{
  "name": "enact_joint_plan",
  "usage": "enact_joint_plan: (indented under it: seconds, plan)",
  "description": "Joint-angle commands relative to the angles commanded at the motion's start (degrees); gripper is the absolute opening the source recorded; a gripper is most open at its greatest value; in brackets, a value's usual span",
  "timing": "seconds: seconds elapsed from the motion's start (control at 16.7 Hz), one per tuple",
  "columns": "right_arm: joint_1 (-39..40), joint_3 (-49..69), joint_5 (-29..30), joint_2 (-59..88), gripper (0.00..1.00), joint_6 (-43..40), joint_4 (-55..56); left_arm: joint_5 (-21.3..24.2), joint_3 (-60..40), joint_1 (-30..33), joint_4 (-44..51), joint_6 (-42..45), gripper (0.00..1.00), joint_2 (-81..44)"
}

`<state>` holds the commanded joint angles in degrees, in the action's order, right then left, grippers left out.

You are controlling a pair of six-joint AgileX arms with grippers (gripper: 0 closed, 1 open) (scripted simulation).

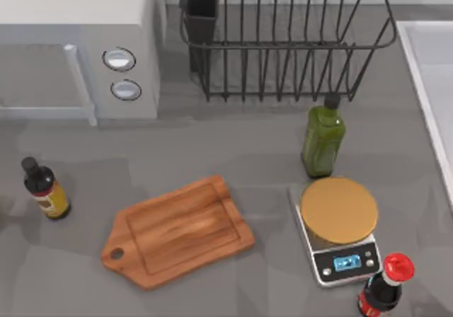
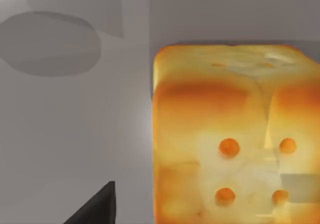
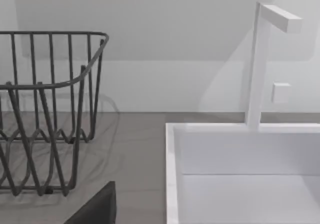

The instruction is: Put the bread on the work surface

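The bread (image 2: 225, 134) is a golden-yellow block with browner patches and several orange dots. It looms close in the left wrist view and rests against a pale grey surface. A dark part of my left gripper (image 2: 95, 209) juts in beside it, apart from the bread. A wooden board (image 1: 180, 231) with a handle hole lies on the grey counter (image 1: 248, 154) in the middle of the top view. A dark part of my right gripper (image 3: 97, 209) shows in the right wrist view, above the counter between the dish rack (image 3: 45, 109) and the white sink (image 3: 240, 174).
A microwave (image 1: 78, 41) stands at the back left, a wire dish rack (image 1: 283, 41) at the back middle and a sink (image 1: 432, 83) on the right. A green bottle (image 1: 324, 139), a scale (image 1: 340, 211) and a red-capped bottle (image 1: 386, 289) stand right of the board. A dark bottle (image 1: 46, 189) stands to its left.
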<state>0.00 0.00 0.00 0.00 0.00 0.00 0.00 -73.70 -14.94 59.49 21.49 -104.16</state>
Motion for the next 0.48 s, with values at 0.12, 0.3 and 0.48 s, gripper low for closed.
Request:
enact_joint_plan:
  seconds: [0.12,0.3,0.48]
  plan:
    - [0.00,0.00,0.00,0.00,1.00,0.00,0.00,0.00,0.90,-0.47,-0.71,0.30,1.00,0.09]
    - [0.00,0.00,0.00,0.00,1.00,0.00,0.00,0.03,3.68,-1.27,-4.26,1.10,1.00,-0.77]
    - [0.00,0.00,0.00,0.00,1.00,0.00,0.00,0.02,6.82,-1.36,-9.90,1.10,1.00,-3.35]
